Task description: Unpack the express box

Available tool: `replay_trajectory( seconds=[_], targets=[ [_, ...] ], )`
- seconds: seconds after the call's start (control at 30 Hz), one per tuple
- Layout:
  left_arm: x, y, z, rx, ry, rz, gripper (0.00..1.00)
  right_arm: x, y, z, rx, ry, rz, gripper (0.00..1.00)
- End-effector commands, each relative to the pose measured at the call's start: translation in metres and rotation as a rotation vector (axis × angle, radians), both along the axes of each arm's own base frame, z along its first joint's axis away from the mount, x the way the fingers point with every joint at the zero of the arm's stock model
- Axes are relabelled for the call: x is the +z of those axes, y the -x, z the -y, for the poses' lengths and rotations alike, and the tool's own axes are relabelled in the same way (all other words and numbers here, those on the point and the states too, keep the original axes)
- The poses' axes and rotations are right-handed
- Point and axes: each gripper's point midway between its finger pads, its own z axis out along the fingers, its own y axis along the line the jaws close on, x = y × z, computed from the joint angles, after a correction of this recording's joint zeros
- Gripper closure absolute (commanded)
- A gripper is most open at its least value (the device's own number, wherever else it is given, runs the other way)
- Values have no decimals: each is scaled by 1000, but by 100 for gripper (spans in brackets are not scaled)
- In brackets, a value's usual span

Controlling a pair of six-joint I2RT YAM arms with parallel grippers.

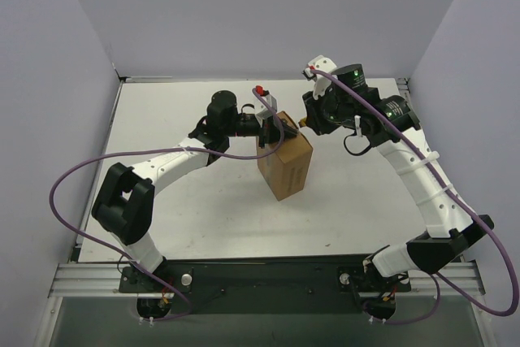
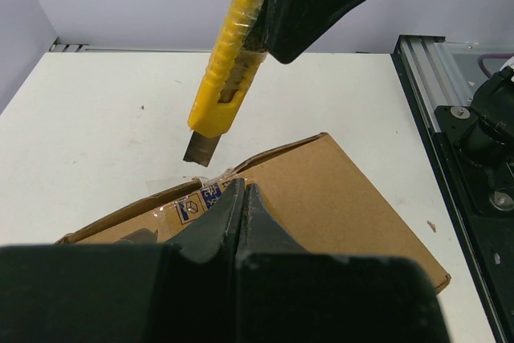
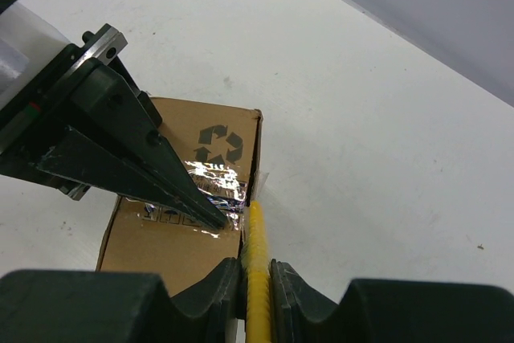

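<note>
Top external view gives the whole layout: the express box (image 1: 286, 170) sits near the middle of the white desk (image 1: 179, 201), and the left arm (image 1: 162, 164) and right arm (image 1: 414, 168) meet over its far end. From up there the carton's long axis runs on a diagonal, far-left to near-right, with a plain brown side facing the camera. Its top is mostly hidden under the two wrists, and the tool can hardly be made out. Left wrist view fills that in. The left jaws are pressed together into a single wedge with nothing between them. Across from them, the right jaws are clamped on a yellow utility knife (image 2: 231, 54). Its short blade (image 2: 201, 150) is extended and points down just beside the box's upper edge; I cannot tell whether it touches. Right wrist view looks along the knife handle, which is pinched between the right jaws. It alone shows the tip of the left jaws on a strip of shiny clear tape (image 3: 215, 186) on the box top. As for printing, a black recycling symbol (image 3: 215, 142) sits on the cardboard beyond the tape. A small blue-and-white label (image 2: 197, 206) with pictograms shows under the tape, too small to read.
</note>
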Motion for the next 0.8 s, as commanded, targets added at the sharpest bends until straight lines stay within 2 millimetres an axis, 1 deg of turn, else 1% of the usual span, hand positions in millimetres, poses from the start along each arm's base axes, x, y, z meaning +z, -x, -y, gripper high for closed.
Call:
replay_trajectory(
  seconds=[0.0, 0.23, 0.47, 0.77],
  targets=[
    [-148, 39, -37, 15, -347, -496, 100, 16, -2, -9, 13, -45, 36, 100],
    [-149, 38, -36, 15, -347, -499, 100, 6, 5, -7, 20, -19, -11, 100],
    [-150, 38, -36, 16, -346, -504, 100, 1, 8, -5, 15, -4, -31, 100],
    [-151, 40, -36, 15, -347, -505, 100, 1, 13, -7, 28, -9, -43, 100]
  ],
)
